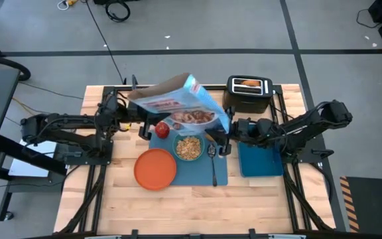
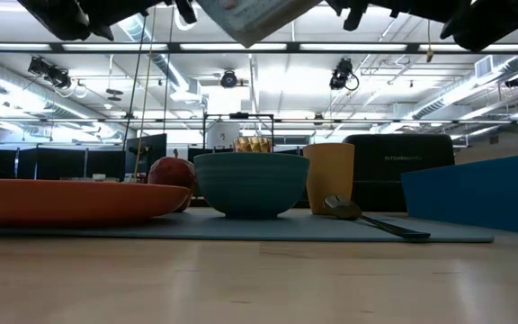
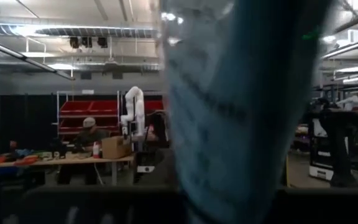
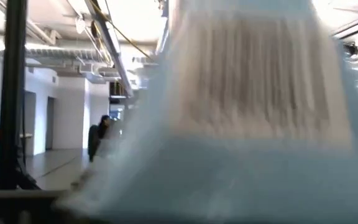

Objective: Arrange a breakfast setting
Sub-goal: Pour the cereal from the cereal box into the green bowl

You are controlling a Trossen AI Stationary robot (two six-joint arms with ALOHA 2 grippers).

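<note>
A blue cereal box (image 1: 181, 106) hangs tilted in the air over the blue placemat (image 1: 201, 174), with its open brown flaps (image 1: 156, 89) toward the left. My left gripper (image 1: 136, 114) is at its open end and my right gripper (image 1: 229, 128) is at its closed end; only the left is shut on it. On the mat are a teal bowl (image 1: 188, 147) holding cereal, a red apple (image 1: 162, 129), a metal spoon (image 1: 213, 159) and an orange plate (image 1: 155, 168). The orange cup (image 2: 329, 178) stands behind the bowl. Toast (image 1: 248, 83) sticks out of the toaster. My left gripper holds the cereal box at its open end (image 1: 141, 109), coming level from the table's left. The box covers the middle of the left wrist view (image 3: 241, 112) and hides the fingers. The box is lifted clear and tilted. My right gripper is letting go of the cereal box at its closed end (image 1: 223, 123), coming level from the table's right. The box's barcode side (image 4: 253, 93) fills the right wrist view and hides the fingers. The box is clear of the table, above the bowl and apple.
A black toaster (image 1: 249, 93) stands at the far right of the table. A blue rectangular container (image 1: 260, 160) sits right of the placemat, under my right arm. Bare wood lies along the near edge (image 1: 191, 212).
</note>
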